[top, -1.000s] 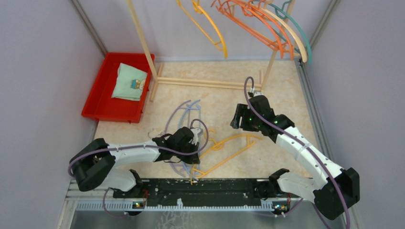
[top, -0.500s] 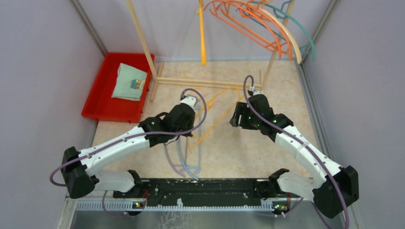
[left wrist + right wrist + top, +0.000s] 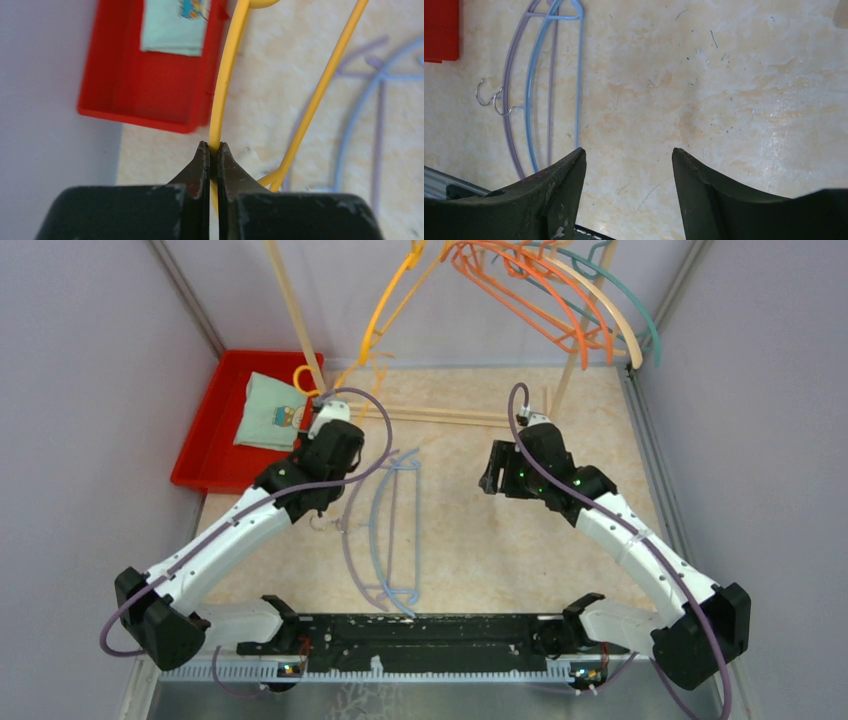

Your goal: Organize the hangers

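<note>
Left tool swung toward red tray, pinching thin curved yellow hanger

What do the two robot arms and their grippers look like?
The left arm and right arm have white links with black joints. A purple cable loops along each. The left gripper and right gripper have black wedge-shaped fingers. Green lights glow near the right wrist.

The marbled beige surface carries a red plastic tray far left, a pale wooden rack base, and a light-blue plastic hanger overlapping a lavender plastic hanger.
</note>
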Controlling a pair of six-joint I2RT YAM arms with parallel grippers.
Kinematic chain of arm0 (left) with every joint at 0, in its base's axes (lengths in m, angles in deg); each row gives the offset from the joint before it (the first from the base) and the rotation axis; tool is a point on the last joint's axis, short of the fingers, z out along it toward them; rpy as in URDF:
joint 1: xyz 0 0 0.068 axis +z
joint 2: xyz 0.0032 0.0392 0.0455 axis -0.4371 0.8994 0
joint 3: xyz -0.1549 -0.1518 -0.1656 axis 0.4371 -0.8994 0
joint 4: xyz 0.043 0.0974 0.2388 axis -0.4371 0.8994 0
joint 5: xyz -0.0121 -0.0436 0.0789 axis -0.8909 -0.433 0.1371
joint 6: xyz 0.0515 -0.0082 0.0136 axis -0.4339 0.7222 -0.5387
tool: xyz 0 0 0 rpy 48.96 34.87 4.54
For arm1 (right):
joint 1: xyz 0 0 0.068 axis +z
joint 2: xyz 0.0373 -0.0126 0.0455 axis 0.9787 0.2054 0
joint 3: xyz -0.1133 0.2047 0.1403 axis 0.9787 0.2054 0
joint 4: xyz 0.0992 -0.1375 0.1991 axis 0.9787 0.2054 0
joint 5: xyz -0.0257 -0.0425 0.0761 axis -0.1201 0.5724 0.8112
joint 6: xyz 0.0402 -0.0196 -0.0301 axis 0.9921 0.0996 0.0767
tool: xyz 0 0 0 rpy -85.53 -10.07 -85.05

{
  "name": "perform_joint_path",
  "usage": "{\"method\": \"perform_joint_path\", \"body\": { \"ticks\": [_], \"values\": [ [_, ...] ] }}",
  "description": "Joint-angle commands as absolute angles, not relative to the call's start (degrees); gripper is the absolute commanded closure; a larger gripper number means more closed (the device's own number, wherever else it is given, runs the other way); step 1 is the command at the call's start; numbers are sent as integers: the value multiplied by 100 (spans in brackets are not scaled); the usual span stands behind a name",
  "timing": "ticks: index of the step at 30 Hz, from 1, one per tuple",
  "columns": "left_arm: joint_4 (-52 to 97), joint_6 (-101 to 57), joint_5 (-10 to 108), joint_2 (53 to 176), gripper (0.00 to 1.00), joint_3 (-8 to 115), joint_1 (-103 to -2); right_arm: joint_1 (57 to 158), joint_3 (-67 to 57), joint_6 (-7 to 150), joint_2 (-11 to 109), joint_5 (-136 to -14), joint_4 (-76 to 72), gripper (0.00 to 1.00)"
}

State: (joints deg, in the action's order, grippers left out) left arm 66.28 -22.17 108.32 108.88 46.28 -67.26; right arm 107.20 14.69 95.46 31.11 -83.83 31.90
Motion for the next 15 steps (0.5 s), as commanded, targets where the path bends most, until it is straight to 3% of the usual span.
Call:
{"method": "perform_joint_path", "body": {
  "ticks": [1,8,15],
  "values": [
    [5170,-3857,11578,10661,100,4896,-6061,10671,994,9308,3228,-8267,3190,36],
    [3130,-6081,11532,10973,100,5232,-5399,10671,1029,9241,3225,-8124,3135,36],
    [2267,-7192,11391,11923,100,6770,-5473,10671,1183,9273,3120,-8124,2935,36]
  ]
}}
